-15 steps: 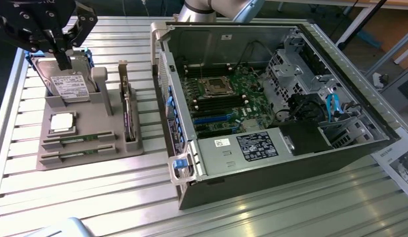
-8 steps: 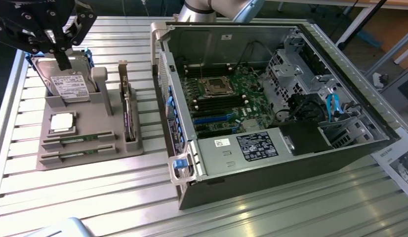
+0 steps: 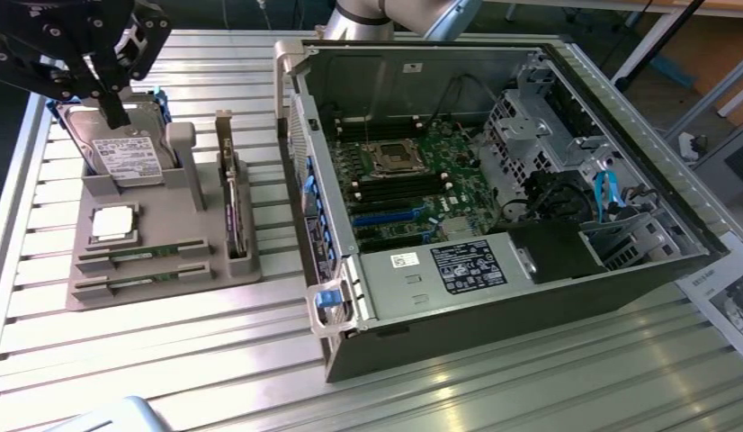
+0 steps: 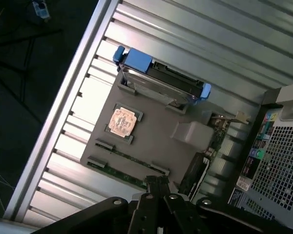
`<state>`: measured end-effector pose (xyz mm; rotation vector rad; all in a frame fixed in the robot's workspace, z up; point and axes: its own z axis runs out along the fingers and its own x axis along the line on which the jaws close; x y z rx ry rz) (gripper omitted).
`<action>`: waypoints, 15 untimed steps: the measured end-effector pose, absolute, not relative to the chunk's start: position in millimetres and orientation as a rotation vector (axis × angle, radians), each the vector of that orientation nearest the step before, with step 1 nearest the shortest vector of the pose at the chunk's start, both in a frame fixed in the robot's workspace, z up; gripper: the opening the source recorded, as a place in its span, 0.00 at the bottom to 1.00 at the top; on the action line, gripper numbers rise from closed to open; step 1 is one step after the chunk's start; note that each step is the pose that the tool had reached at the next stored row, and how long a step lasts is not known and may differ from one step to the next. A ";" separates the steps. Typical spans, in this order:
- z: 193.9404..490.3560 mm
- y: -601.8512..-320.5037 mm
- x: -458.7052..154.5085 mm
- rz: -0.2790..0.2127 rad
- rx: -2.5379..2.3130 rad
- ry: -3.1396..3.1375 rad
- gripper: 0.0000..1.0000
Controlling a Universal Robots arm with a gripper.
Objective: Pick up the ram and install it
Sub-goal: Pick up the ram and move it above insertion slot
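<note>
Tool (image 3: 111, 115) is shut, fingers together, nothing in it. It hangs over the hard drive (image 3: 122, 155) at one end of the grey holder (image 3: 167, 292). The ram (image 3: 144, 253) stands on edge in a slot at the holder's opposite end, beyond the processor chip (image 3: 113, 223), with a second stick alongside it. My read is we're at pre-grasp. I need the fingers apart before descending, square across the stick's thin faces and centred on its length. Then straight down, clear of the expansion card (image 3: 234, 211) on the holder's side.
</note>
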<state>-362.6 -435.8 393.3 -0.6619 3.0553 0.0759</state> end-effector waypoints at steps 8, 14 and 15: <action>393.2 -435.8 -362.6 0.078 -0.906 2.996 0.10; 393.3 -435.8 -362.6 0.078 -1.067 2.946 0.10; 393.3 -435.8 -362.6 0.079 -1.107 2.931 0.10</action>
